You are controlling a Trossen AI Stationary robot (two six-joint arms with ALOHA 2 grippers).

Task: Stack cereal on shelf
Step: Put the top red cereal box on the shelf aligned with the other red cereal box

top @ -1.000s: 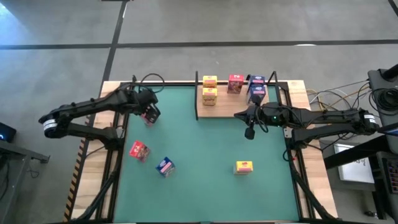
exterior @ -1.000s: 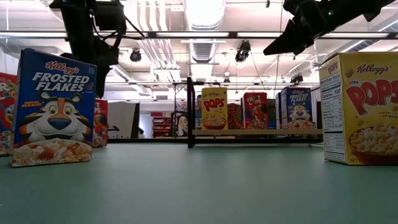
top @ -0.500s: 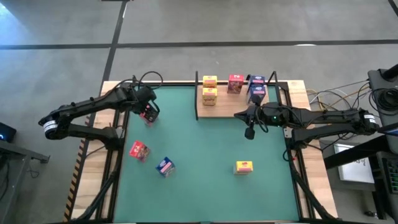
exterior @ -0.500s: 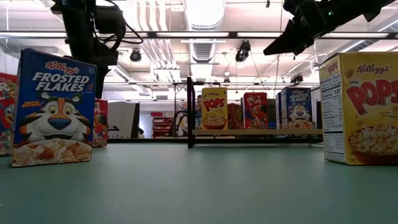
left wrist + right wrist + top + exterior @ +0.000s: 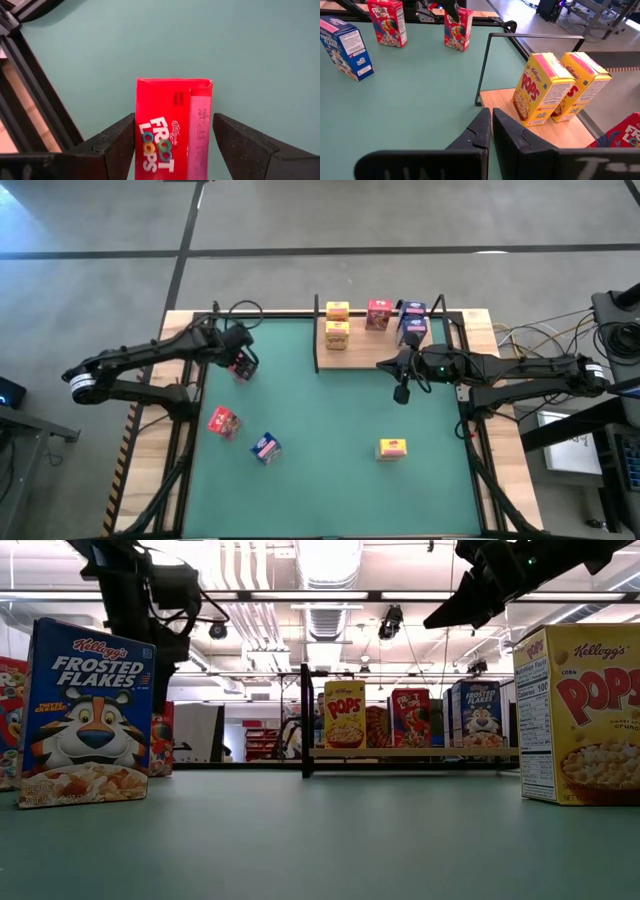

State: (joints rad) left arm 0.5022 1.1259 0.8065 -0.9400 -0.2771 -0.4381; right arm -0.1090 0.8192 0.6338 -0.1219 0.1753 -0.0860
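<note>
The left gripper [image 5: 172,150] stands spread around a red box [image 5: 172,127], one finger just beside each side. The right gripper [image 5: 491,131], fingers pressed together and empty, hovers beside the shelf [image 5: 570,131], where yellow boxes [image 5: 540,96] stand just ahead.

Green table mat [image 5: 330,420] under shelf [image 5: 360,352] and scattered cereal boxes [image 5: 392,448].

"Frosted Flakes" on blue box [image 5: 87,712], "Pops" on yellow box [image 5: 585,712]
</note>
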